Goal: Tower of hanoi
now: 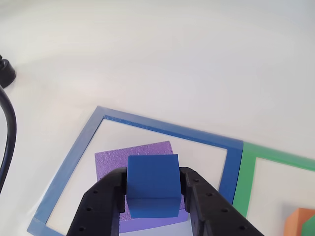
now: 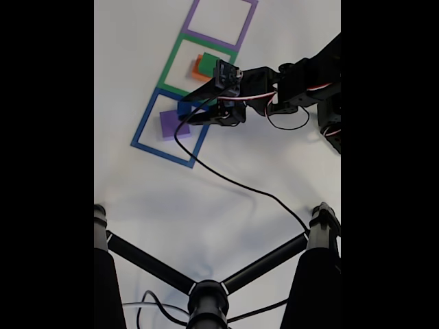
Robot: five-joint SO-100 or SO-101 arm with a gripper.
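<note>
A blue cube (image 1: 152, 189) sits between the two black fingers of my gripper (image 1: 153, 186), which is shut on it. The cube is over the flat purple slab (image 1: 110, 162), inside the blue tape square (image 1: 162, 127); whether it rests on the slab I cannot tell. In the fixed view, the gripper (image 2: 186, 111) reaches in from the right over the purple slab (image 2: 169, 125). An orange block (image 1: 297, 220) with a green block (image 1: 311, 226) against it lies in the green tape square (image 1: 250, 177). The fixed view shows that orange block (image 2: 200, 68) too.
A black cable (image 1: 9, 132) hangs at the left edge and trails across the white table (image 2: 226, 181). A purple tape square (image 2: 241, 27) lies beyond the green one. Black tripod legs (image 2: 267, 260) stand at the near end of the table.
</note>
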